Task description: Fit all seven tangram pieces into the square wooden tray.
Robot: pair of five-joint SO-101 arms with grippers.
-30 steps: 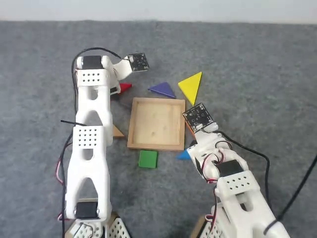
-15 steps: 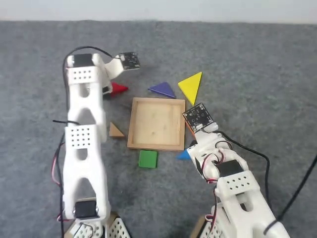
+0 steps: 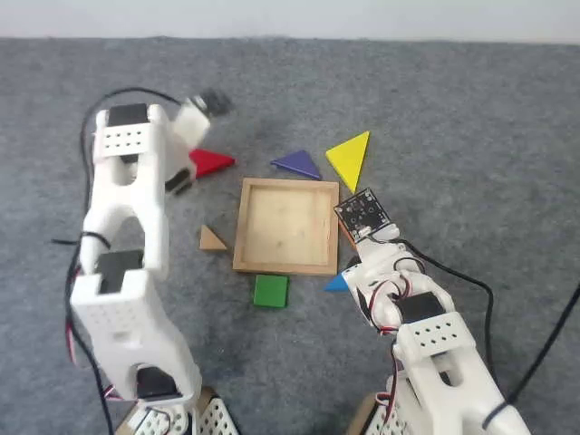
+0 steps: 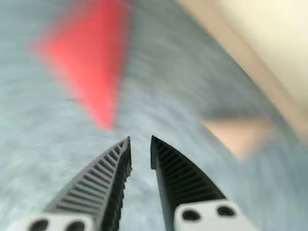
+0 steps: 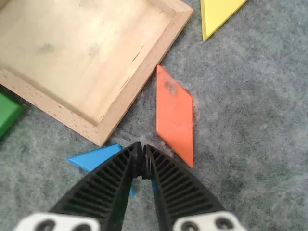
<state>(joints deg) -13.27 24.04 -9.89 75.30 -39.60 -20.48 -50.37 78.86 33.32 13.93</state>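
Observation:
The square wooden tray [image 3: 285,265] lies mid-table with nothing in it. Around it lie a red triangle [image 3: 213,161], purple triangle [image 3: 296,163], yellow triangle [image 3: 351,157], small tan triangle [image 3: 212,238], green square [image 3: 270,290] and blue triangle [image 3: 335,283]. My left gripper [image 4: 139,142] hovers over carpet just short of the red triangle [image 4: 91,62], fingers a narrow gap apart and holding nothing. My right gripper [image 5: 142,149] is shut and holds nothing, its tips between the blue triangle [image 5: 98,158] and the orange parallelogram [image 5: 174,113] off the tray's corner [image 5: 130,94].
Grey carpet covers the whole table. The left arm [image 3: 131,208] stands along the tray's left side and the right arm [image 3: 417,326] at its lower right. The tan triangle [image 4: 238,134] lies between my left gripper and the tray [image 4: 269,53].
The left arm has swung to the left, away from the tray, uncovering the red and tan triangles. The right arm has not moved.

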